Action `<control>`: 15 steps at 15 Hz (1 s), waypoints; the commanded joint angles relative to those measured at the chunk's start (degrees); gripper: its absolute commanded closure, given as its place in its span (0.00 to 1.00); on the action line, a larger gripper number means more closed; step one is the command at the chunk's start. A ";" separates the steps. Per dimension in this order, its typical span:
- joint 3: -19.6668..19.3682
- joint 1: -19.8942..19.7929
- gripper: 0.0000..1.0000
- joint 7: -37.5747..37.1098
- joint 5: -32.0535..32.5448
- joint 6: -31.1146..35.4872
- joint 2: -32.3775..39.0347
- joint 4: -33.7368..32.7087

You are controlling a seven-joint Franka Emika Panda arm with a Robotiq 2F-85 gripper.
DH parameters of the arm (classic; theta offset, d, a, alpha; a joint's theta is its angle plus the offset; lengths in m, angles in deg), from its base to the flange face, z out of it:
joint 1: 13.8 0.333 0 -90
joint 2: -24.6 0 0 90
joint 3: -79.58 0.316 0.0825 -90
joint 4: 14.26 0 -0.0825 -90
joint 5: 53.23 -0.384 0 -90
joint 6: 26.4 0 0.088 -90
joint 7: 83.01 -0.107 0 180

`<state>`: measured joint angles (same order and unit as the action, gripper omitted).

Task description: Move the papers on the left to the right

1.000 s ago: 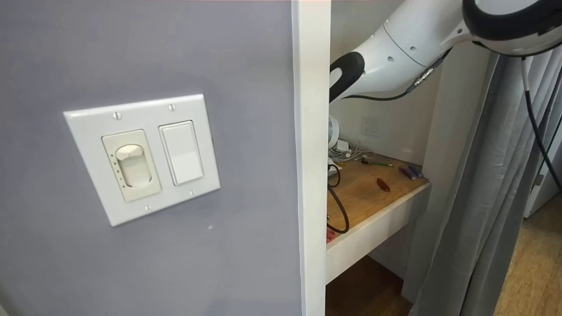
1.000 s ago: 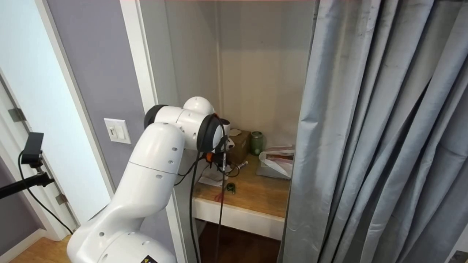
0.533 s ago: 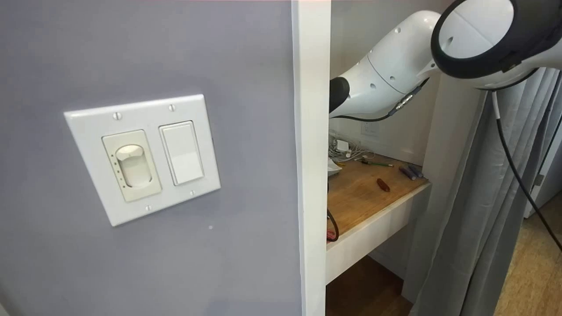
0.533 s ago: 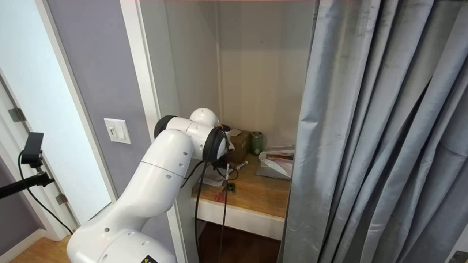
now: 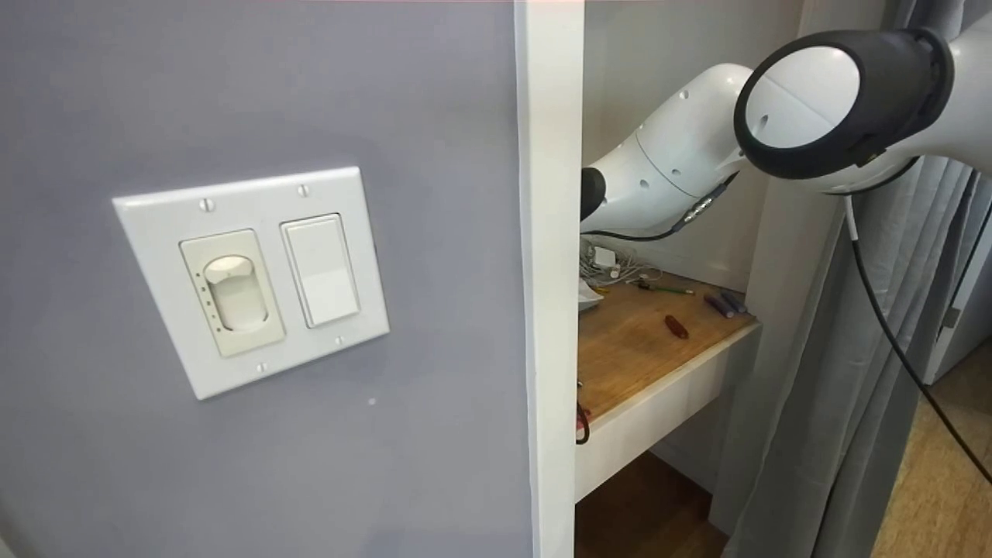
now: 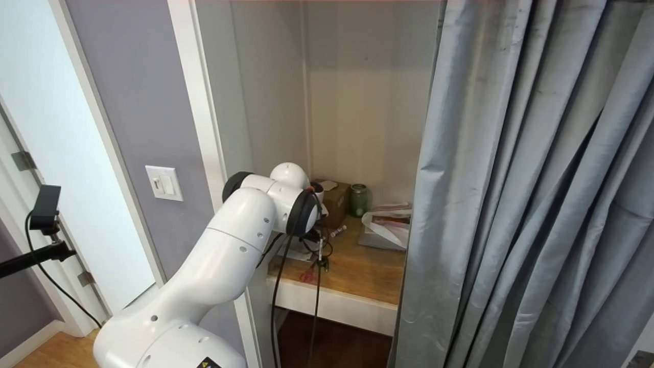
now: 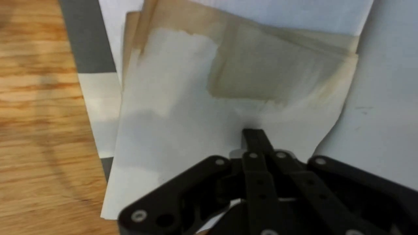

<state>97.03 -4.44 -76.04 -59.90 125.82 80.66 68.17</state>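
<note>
The papers point(image 7: 169, 120) fill much of the wrist view. The top white sheet has brownish tape-like patches and lies on other white and grey sheets over a wooden surface. My gripper point(image 7: 256, 132) is shut, with its fingertips together and no sheet visible between them. The tips are over the top sheet, very close to it or touching it; I cannot tell which. In an exterior view the papers point(image 6: 297, 253) lie at the left of the alcove shelf, partly behind the arm. The gripper is mostly hidden behind the arm there.
The shelf point(image 6: 363, 271) holds a cardboard box point(image 6: 337, 204), a green jar point(image 6: 358, 200), a plastic bag point(image 6: 391, 227), a marker point(image 6: 338, 231) and red scissors point(image 6: 307, 276). White cables point(image 5: 612, 267) and a red object point(image 5: 676, 326) lie there too. A grey curtain point(image 6: 490, 204) hangs at the right.
The arm has moved downward in both exterior views. It has also shifted left in an exterior view and slightly right in an exterior view. The shelf objects look unmoved.
</note>
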 commanded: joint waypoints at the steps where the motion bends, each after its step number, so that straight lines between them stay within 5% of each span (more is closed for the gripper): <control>1: -1.94 1.74 1.00 -0.87 0.85 -0.43 2.22 -3.60; 15: -6.71 3.36 1.00 -2.63 2.08 -8.75 4.03 -6.22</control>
<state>92.39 -2.04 -76.93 -59.35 119.77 81.25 64.08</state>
